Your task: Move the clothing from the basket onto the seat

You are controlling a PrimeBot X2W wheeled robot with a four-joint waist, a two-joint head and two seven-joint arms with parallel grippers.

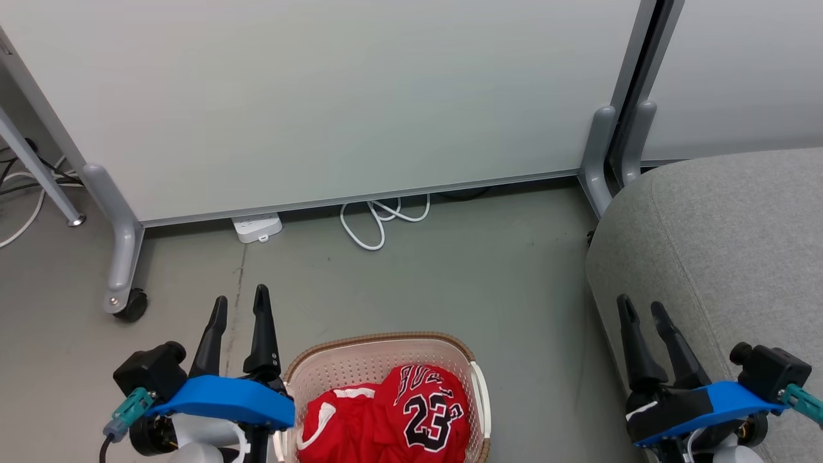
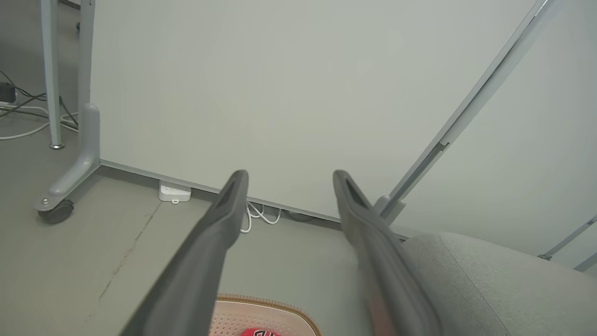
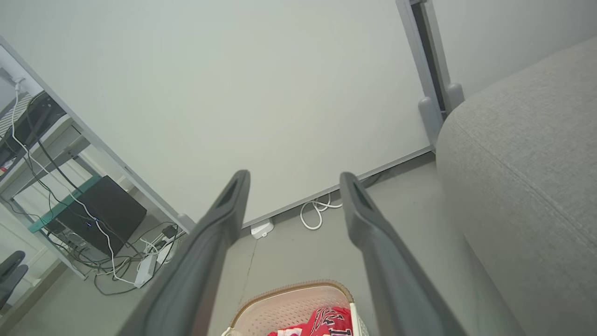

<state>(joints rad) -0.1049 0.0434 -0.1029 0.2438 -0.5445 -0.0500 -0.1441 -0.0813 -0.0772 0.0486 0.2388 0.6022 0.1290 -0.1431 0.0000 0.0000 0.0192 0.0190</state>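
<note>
Both arms sit low, left end effector (image 1: 240,294) and right end effector (image 1: 640,302) spread-fingered.

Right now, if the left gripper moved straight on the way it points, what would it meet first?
Probably the white partition panel, low down above the looped cable; nothing nearer shows, though depth is unclear.

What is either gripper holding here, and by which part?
Nothing. The left gripper and right gripper are both open and empty; the clothing lies in the basket.
</note>
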